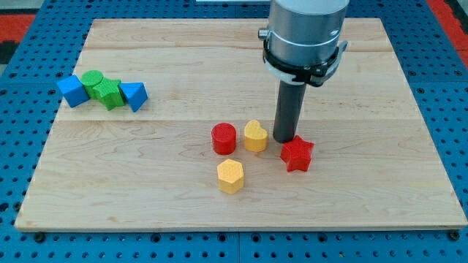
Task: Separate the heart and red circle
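Pincer is hardly the word for what I carry: my arm ends in a straight dark rod with nothing to open or close and nothing held, and my tip [287, 139] rests on the bench just beside the yellow heart-shaped block [255, 136], on its right in the view, and close above the red star-shaped block [297, 154].

From the one camera view, the yellow heart-shaped block stands near the middle of the pale wooden bench [146, 183], and the red round cylinder block [224, 139] stands just beside it on the view's left, with only a narrow gap between them; whether they touch I cannot tell. Below that pair, toward the view's bottom, sits a yellow hexagonal block [230, 175], apart from both. The red star lies to the right of the heart, with my rod between them and slightly above.

Well apart, at the view's left, four blocks crowd together in a row: a blue cube-like block [72, 90], a green round block [91, 79], a green block of uneven shape [109, 94] and a blue triangular block [134, 94].

The bench shows light wood grain and lies on a blue perforated surface [22, 146]. My arm's grey cylindrical housing [305, 33] rises above the rod.
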You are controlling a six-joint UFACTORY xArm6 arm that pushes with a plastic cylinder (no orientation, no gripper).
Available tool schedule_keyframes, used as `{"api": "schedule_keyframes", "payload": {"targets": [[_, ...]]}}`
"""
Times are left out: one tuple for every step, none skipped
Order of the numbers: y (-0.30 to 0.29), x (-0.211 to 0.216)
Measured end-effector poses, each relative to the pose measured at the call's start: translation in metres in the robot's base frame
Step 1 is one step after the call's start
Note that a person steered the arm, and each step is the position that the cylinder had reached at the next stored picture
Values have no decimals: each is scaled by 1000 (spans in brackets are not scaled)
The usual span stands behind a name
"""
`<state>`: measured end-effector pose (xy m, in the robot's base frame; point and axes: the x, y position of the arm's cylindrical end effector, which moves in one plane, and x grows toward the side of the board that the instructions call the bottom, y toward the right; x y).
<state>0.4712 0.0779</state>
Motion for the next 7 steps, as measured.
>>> {"api": "schedule_keyframes", "payload": {"targets": [[69, -6], [9, 8], [-47, 10], [-133, 18], [-201, 18], [-168, 15], [-159, -15]]}}
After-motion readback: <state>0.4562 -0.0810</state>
